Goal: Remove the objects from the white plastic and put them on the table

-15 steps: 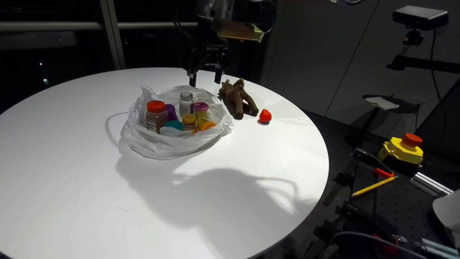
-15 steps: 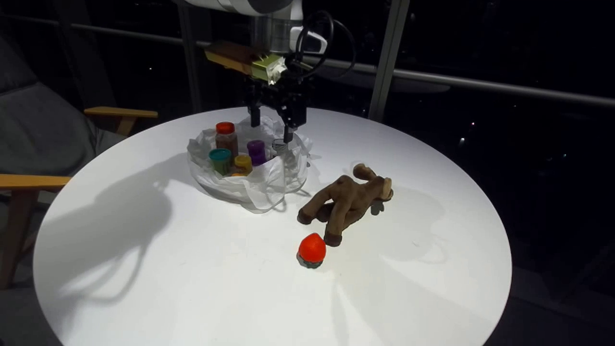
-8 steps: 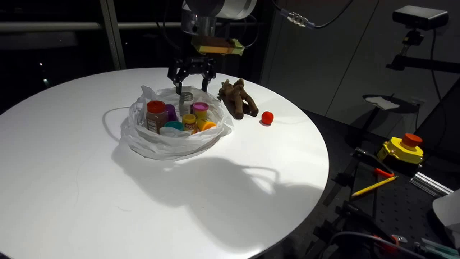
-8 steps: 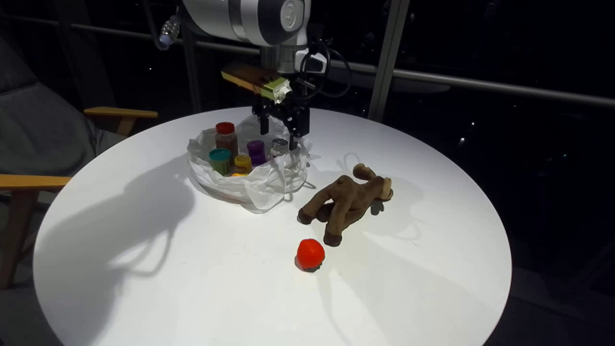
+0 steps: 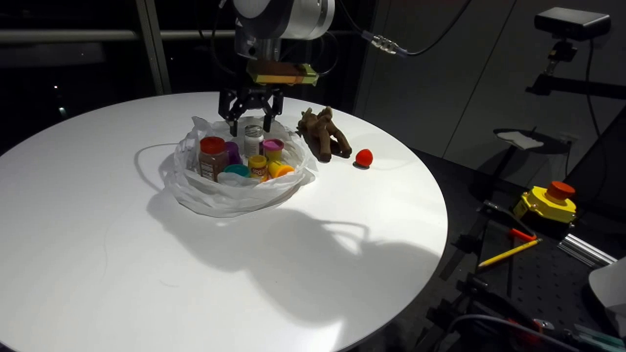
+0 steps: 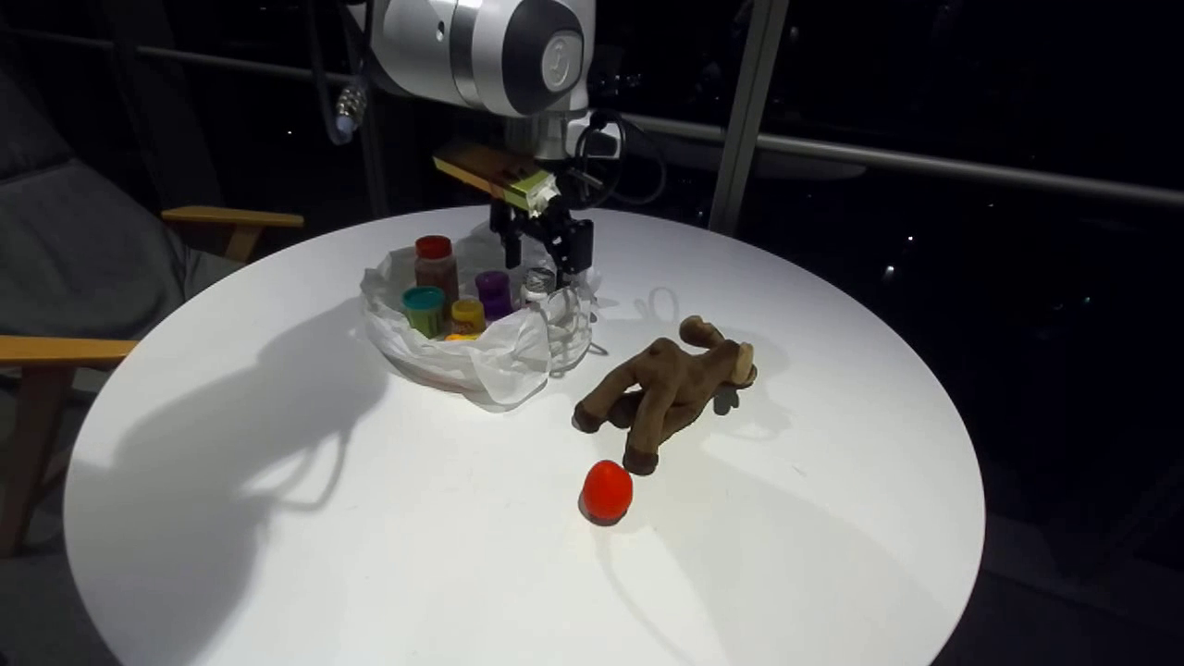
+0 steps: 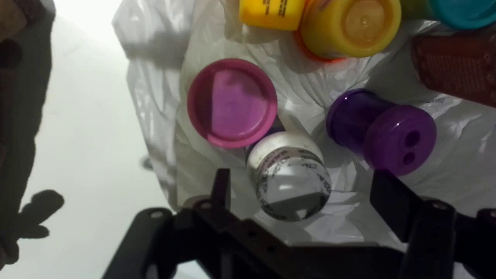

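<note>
So the gripper hangs with jaws wide and empty, I'd guess to straddle the clear-topped bottle standing in the white plastic bag, right by the pink-lidded tub. Farther out, a brown toy animal lies on the table, so maybe that one's done.

In an exterior view, a yellow pencil lies on a black perforated board, near a ribbed metal bar and a yellow box topped by a red button. Farther back, a white cloth or paper rests on a small round stand, and a boxy black device sits on a mount. A grey chair with wooden armrests shows in an exterior view, near dark windows.
</note>
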`<state>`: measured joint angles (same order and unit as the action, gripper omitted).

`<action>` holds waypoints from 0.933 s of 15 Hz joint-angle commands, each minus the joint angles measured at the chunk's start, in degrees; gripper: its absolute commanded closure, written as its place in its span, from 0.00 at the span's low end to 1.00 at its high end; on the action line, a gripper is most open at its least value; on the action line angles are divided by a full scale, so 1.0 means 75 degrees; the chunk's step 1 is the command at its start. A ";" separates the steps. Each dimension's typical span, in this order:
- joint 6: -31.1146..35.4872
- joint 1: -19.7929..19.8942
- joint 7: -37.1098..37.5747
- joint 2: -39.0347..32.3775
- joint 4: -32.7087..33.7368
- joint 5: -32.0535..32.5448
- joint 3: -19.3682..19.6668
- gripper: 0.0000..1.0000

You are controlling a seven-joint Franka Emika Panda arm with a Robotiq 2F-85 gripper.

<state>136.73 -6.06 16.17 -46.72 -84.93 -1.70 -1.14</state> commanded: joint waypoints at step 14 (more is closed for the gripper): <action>0.0133 -0.0682 0.0554 0.1431 -0.1093 0.0123 0.0381 0.81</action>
<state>137.58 -9.59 19.20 -44.25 -85.22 -1.39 1.65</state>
